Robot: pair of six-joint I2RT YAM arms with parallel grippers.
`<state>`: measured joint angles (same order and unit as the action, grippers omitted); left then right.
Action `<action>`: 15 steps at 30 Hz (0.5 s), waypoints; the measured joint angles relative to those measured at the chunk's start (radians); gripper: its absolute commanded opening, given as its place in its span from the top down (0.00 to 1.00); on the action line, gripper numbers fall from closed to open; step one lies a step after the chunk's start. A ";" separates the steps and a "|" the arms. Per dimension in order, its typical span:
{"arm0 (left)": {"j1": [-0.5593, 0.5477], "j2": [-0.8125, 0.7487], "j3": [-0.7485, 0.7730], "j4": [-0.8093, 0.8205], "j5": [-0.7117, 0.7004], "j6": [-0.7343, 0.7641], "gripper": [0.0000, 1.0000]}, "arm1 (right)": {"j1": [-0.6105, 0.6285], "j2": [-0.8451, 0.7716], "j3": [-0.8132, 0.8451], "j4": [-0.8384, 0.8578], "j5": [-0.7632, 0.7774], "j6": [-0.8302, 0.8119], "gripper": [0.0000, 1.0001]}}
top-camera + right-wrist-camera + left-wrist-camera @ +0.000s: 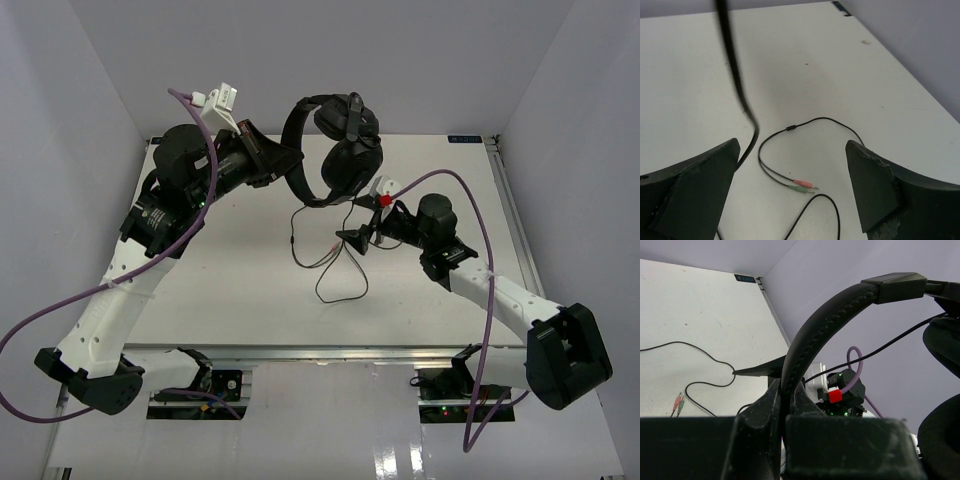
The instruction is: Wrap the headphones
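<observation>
Left jaws: clamped shut on the headband (810, 335) of the headphones (345, 160). In the left wrist view the black padded band rises from between the two fingers (757, 415) and arches to the upper right of the frame.
Right jaws: spread wide and gripping nothing, with one dark finger (695, 185) at the lower left of the right wrist view and the other at the lower right.
Cable (737, 85): a blurred black length drops from the top left of the right wrist view into the gap between the right jaws, close to the left-hand finger. Whether it touches that finger cannot be told.
Headphones: held in the air at the upper centre of the top view, the headband arch on the left and the two earcups (350, 162) stacked one above the other on the right.
Cable on the surface: below the earcups it lies in loose thin loops at the centre of the top view.
Plugs (802, 185): one pink and one green, lying side by side on the surface (250, 300), low in the right wrist view between the two fingers.
Arms: the left arm comes in from the lower left of the top view. The right arm comes in from the lower right, with a small red block (384, 200) at its wrist.
</observation>
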<state>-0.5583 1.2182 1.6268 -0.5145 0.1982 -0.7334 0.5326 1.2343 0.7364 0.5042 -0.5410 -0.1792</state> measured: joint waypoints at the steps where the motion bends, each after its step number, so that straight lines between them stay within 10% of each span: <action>1: 0.000 0.000 0.000 0.000 0.000 0.000 1.00 | -0.011 0.001 0.000 -0.014 -0.056 -0.019 0.08; 15: 0.000 -0.009 -0.016 0.022 0.002 -0.008 1.00 | 0.030 0.135 0.000 0.091 -0.483 0.143 0.05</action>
<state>-0.5583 1.2096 1.6112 -0.4921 0.2001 -0.7412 0.5623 1.3698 0.7364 0.5947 -1.0239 -0.0364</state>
